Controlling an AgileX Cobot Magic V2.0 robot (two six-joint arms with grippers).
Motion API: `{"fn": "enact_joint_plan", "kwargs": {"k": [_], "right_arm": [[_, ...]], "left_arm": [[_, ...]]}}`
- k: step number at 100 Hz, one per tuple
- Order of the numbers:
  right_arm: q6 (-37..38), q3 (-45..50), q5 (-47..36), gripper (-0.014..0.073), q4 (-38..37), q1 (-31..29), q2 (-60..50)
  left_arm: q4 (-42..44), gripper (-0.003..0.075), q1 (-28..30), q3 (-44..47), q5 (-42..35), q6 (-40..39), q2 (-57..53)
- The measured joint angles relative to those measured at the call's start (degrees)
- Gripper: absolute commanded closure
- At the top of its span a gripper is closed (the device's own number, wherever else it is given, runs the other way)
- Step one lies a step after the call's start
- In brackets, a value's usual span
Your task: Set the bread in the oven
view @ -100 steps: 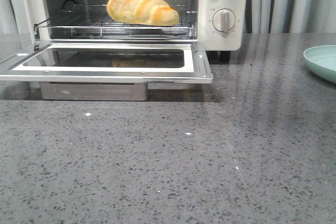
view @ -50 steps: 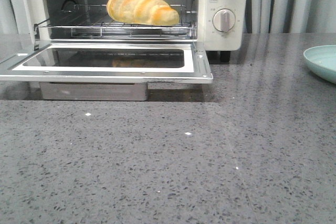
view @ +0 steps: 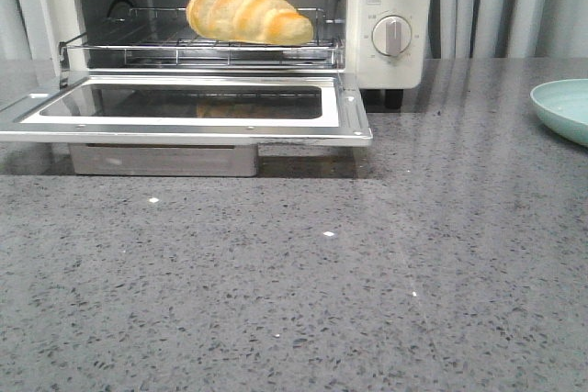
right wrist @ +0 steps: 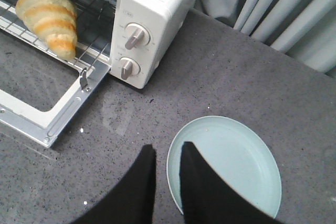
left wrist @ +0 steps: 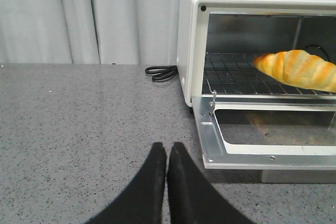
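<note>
left gripper [left wrist: 167, 153]: fingers pressed together, holding nothing, low over bare grey counter [left wrist: 79, 119]. ahead and to its right, the oven [left wrist: 191, 35] with door [left wrist: 220, 153] folded down flat; further in, the bread [left wrist: 299, 69] lying on the wire rack [left wrist: 231, 74], well apart from the fingertips.

right gripper [right wrist: 164, 156]: fingers nearly together with a thin gap, empty, hanging over the near rim of a pale green plate [right wrist: 231, 166] with nothing on it. beyond and to its left, the two knobs [right wrist: 132, 51], then the open door and the bread on the rack.

no change across the last second: bread in the same spot on the rack, door down the same, neither arm in the front view. probably means placing is done and both arms are clear; only closing the door might remain, if wanted at all.

front view alone shows the bread sitting toward the right of the rack. left wrist view alone shows the black cord [left wrist: 160, 73] coiled beside the oven. right wrist view alone shows the whole plate.
</note>
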Motion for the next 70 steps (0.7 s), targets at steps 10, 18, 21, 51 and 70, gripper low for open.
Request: {"fn": "enact_joint_plan", "kwargs": {"k": [10, 18, 21, 51, 70], "right_arm": [[0.03, 3.25, 0.00, 0.0613, -0.51, 0.00, -3.34], [0.03, 5.38, 0.00, 0.0646, -0.85, 0.00, -6.55], [0.03, 6.13, 0.00, 0.0646, -0.83, 0.00, -7.65], [0.38, 13.82, 0.21, 0.0646, -1.75, 0.00, -18.69], [0.49, 16.23, 0.30, 0.0646, -1.96, 0.00, -20.61]], "left_arm": [[0.00, 0.0741, 0.00, 0.00, 0.00, 0.00, 0.00], [0.00, 0.0741, 0.00, 0.00, 0.00, 0.00, 0.00], [0.00, 0.0741, 0.00, 0.00, 0.00, 0.00, 0.00], [0.00, 0.0741, 0.00, 0.00, 0.00, 0.00, 0.00], [0.00, 0.0741, 0.00, 0.00, 0.00, 0.00, 0.00]]}}
